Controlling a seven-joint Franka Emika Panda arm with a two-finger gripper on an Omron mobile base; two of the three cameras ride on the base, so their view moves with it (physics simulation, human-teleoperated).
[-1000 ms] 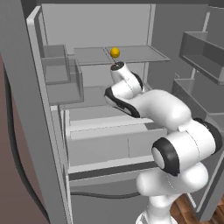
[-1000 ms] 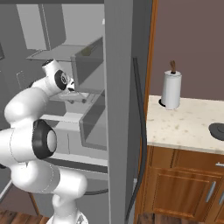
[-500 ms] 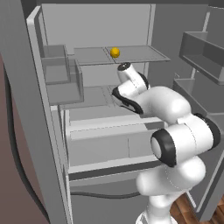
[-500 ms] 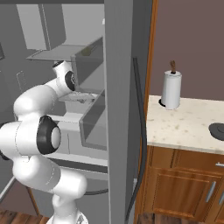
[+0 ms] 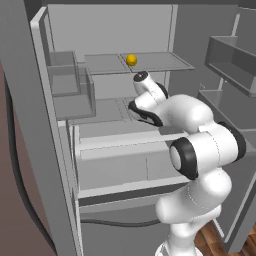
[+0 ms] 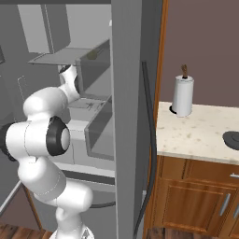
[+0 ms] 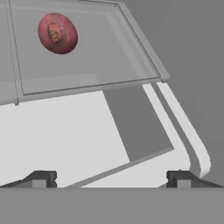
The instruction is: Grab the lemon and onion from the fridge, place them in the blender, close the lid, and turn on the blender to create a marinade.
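Fingers: the gripper (image 7: 111, 177) stands wide apart with nothing between its two dark tips, one near each lower corner of the hand view; only the very tips (image 7: 41, 178) show, the rest is cut off by the lower edge.
Onion: the onion (image 7: 57, 33) is a round reddish-pink ball with a rough tan patch on its face; it lies on a pale grey shelf (image 7: 87, 52) of the fridge, ahead of the fingers and well apart from them, toward the left tip's side.
Lemon: the lemon (image 5: 131, 60) is a small yellow-orange ball on the upper shelf (image 5: 150, 62) of the fridge (image 5: 45, 150), above the wrist of the arm (image 5: 200, 150).
Arm: it reaches into the fridge at the shelf below the lemon.
Hard to make out: in the left base view the arm's own wrist covers the hand and the onion; in the right base view the fridge's thick grey wall (image 6: 130, 116) hides only the right part of the interior.
Beside the fridge: a white paper-towel roll (image 6: 183, 95) stands on the speckled counter (image 6: 200, 135); a dark round thing (image 6: 231, 139) is cut off at the counter's right edge.
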